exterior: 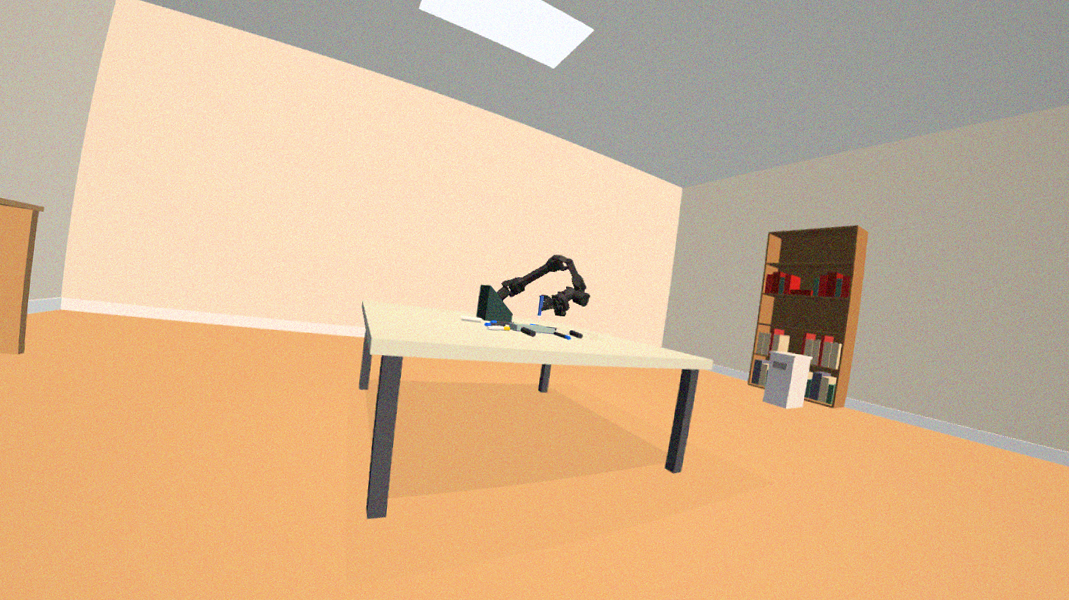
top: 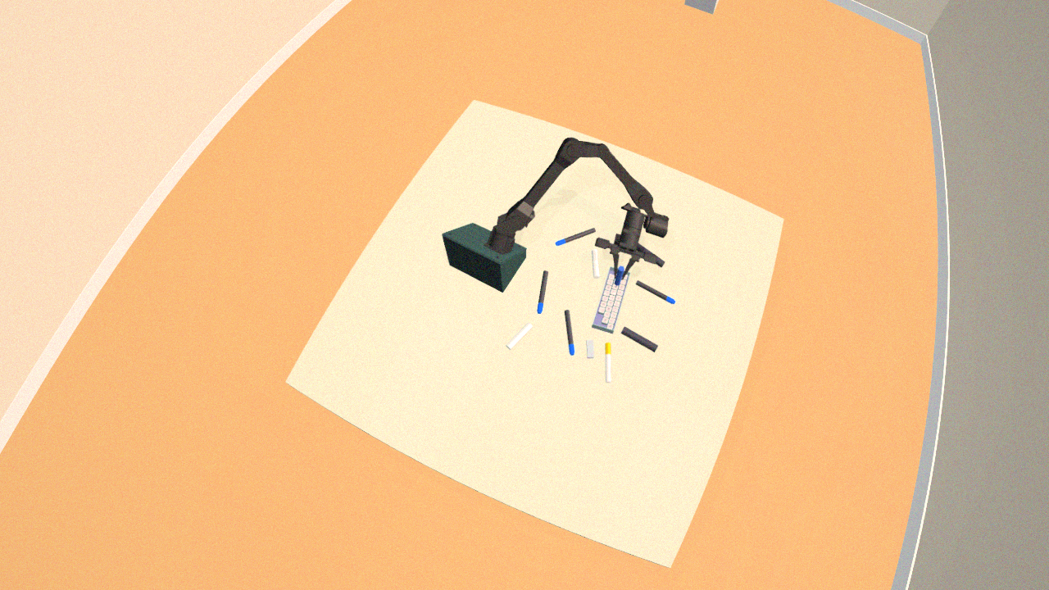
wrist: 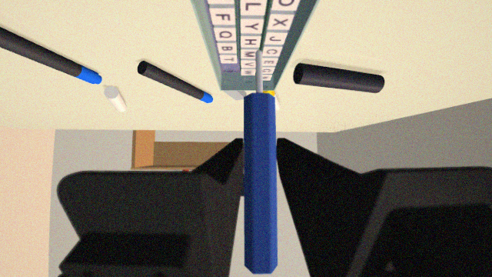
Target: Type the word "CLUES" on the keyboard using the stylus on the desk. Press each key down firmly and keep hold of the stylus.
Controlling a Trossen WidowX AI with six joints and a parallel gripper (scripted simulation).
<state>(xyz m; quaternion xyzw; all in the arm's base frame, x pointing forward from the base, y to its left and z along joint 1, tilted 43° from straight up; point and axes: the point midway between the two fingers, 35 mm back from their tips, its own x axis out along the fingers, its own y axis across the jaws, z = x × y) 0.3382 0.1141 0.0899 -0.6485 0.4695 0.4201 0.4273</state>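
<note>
My gripper (top: pixel 620 276) (exterior: pixel 542 303) (wrist: pixel 259 145) is shut on the blue stylus (wrist: pixel 260 200), which stands roughly upright between the fingers with its thin grey tip pointing away from the wrist camera. The exterior view shows the stylus (exterior: pixel 541 305) raised above the desk (exterior: pixel 515 348). The keyboard (top: pixel 599 321) (wrist: pixel 231 85) lies under it, with white letter keys. In the top view, the stylus is over the keyboard's upper end. In the wrist view, the tip overlaps the area between M and C, clear of contact as far as the exterior view shows. Some keys are outside the wrist view.
Black pens with blue ends (top: pixel 655 292) (top: pixel 569 332) (top: pixel 542 292) lie around the keyboard. A thick black cylinder (top: pixel 638 338) (wrist: pixel 338 78), a yellow-ended white marker (top: pixel 608 366), a grey block (top: pixel 589 349) and a white stick (top: pixel 595 263) lie close by.
</note>
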